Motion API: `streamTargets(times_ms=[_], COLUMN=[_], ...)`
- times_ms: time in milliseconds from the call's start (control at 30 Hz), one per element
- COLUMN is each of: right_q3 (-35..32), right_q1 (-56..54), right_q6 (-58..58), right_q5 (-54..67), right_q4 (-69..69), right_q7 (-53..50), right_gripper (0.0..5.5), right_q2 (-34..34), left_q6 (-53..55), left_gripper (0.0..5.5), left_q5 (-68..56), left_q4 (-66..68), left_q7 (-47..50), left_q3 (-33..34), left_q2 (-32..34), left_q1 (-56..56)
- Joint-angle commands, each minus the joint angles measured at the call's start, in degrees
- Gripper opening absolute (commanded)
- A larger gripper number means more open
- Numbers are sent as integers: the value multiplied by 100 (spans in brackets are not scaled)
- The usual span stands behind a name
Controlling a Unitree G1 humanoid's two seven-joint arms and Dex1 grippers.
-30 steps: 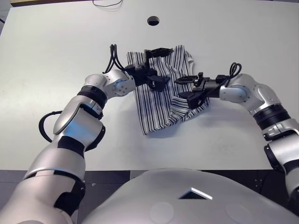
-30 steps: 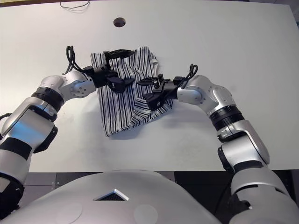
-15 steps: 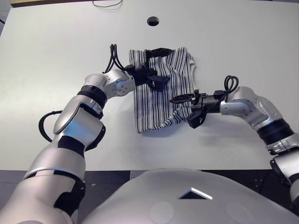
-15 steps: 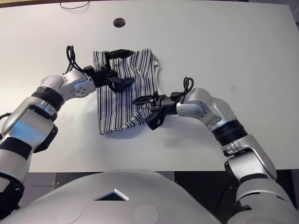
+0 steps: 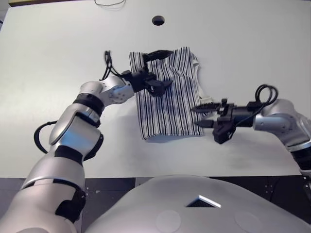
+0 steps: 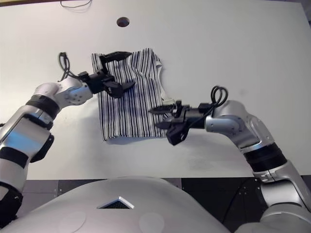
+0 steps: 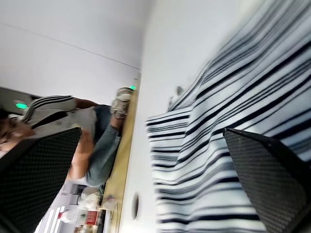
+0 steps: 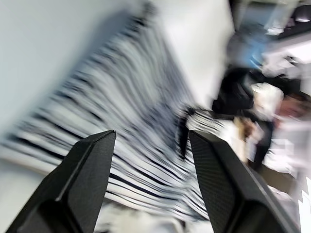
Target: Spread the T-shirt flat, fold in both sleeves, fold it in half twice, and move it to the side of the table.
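White laminate bench (image 5: pixel 252 43) has a round cable hole (image 5: pixel 158 20) near its far edge, a thin dark cable (image 5: pixel 109 4) at that edge, and dark floor (image 6: pixel 204 182) below the near edge. Black-and-white striped fabric T-shirt (image 5: pixel 170 102) lies mid-bench, folded into a flat rectangle. Left pincer (image 5: pixel 167 68) stands wide over its far left part; right pincer (image 5: pixel 196 116), half open and holding nothing, sits at its right edge by the near corner.

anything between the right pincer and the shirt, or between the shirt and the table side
Nothing visible does. The right pincer hangs open at the shirt's right edge, no object between them, and no object lies on the table between the shirt and either side edge.
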Motion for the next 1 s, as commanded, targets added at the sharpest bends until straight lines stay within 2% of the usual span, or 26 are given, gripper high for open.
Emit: streamTargets(times_ms=[33, 133, 200, 300, 400, 500, 733, 1000], right_q3=[-121, -64, -49, 89, 148, 175, 346, 631], right_q1=[-208, -323, -455, -767, -921, -877, -334, -737], right_q6=[-151, -394, -589, -919, -1180, -1309, -1405, -1397], right_q5=[-948, -1440, -1609, -1975, -1936, -1730, -1537, -1743], right_q4=[787, 1391, 1751, 2416, 2580, 2415, 1934, 2440], right_q7=[-543, -862, -1019, -1283, -1301, -1190, -676, -774], right_gripper=[279, 279, 279, 279, 279, 279, 279, 279], right_q2=[-26, -148, -213, -252, -264, -290, -651, -118], left_q6=[-133, 463, 869, 1382, 1713, 1835, 1825, 1491], left_gripper=[547, 547, 547, 547, 547, 547, 547, 547], left_q5=[-853, -1295, -1531, -1515, -1623, -1560, -1306, -1197], left_q4=[-2425, -4171, -4748, -4783, -4902, -4988, -5105, -4277], left_q7=[-257, -787, -1056, -1640, -2213, -2713, -3875, -4273], left_q3=[1096, 1881, 2449, 2768, 2829, 2563, 1361, 732], left_q2=[1141, 2175, 2652, 3216, 3370, 3216, 2467, 2036], left_q1=[1241, 3151, 4260, 5737, 6434, 6393, 5470, 4423])
